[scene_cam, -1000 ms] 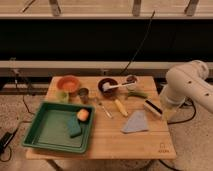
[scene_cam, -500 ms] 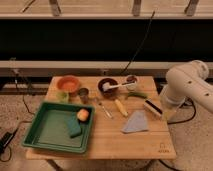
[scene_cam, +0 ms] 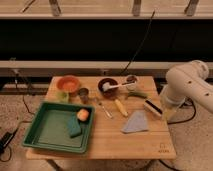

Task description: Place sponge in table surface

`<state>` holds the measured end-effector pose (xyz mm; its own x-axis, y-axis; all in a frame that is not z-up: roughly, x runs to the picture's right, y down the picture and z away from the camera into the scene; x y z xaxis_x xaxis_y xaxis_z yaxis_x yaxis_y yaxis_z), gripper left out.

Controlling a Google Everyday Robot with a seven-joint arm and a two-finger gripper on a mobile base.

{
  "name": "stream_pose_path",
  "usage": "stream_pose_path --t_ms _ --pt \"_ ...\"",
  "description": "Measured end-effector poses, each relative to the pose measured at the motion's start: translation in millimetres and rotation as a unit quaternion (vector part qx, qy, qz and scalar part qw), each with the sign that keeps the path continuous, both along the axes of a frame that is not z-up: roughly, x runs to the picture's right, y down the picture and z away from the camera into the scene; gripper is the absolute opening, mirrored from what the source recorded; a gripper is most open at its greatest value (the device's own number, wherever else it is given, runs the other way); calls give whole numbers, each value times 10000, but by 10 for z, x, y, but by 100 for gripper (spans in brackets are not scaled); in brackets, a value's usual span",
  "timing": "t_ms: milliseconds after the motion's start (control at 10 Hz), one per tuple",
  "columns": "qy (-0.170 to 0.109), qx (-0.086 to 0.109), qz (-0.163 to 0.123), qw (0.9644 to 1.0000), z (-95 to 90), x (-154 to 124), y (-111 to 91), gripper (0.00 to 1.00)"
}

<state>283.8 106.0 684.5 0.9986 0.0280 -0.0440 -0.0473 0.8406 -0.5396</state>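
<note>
Nothing has shifted since half a second ago: the white arm [scene_cam: 187,85] keeps its place at the far end of the table, and every object lies as it did. The gripper [scene_cam: 168,109] hangs high at that short edge of the table surface [scene_cam: 125,142], and from where I stand I cannot tell whether it is open or closed. Just beside it, the closest thing on the wood, lies a pale block with a black edge [scene_cam: 153,107]. A little further from the gripper is a grey-blue cloth [scene_cam: 136,122], and past that a yellow oblong item [scene_cam: 121,107] and a slim metal utensil [scene_cam: 104,109]. Towards the back of the table, still on the gripper's half, stand a small cup [scene_cam: 131,80] and a dark bowl [scene_cam: 107,86] with a white spoon resting in it. The sponge [scene_cam: 74,128] is well apart from the gripper, at the opposite end of the table, lying inside the green tray [scene_cam: 50,131] and touching an orange ball [scene_cam: 83,114] on the side nearest the gripper. Behind the tray sit an orange bowl [scene_cam: 68,83], a green cup [scene_cam: 62,96] and a metal cup [scene_cam: 84,93].
</note>
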Motion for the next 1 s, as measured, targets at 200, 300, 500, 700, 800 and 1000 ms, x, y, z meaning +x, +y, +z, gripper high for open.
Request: stream_pose_path --t_ms 200,300,500,700,800,1000 --pt "-310 -26 -33 9995 6 -146 -17 65" --pt "-457 -39 -60 9989 15 -265 -30 65" --pt "-894 -64 -231 9957 41 -764 -63 65" --pt "-1268 -92 -489 9907 88 -1282 -50 65" --pt "-1454 -91 -618 9874 111 -1542 -31 65" --pt "-1802 -65 -934 9792 171 -2012 34 65"
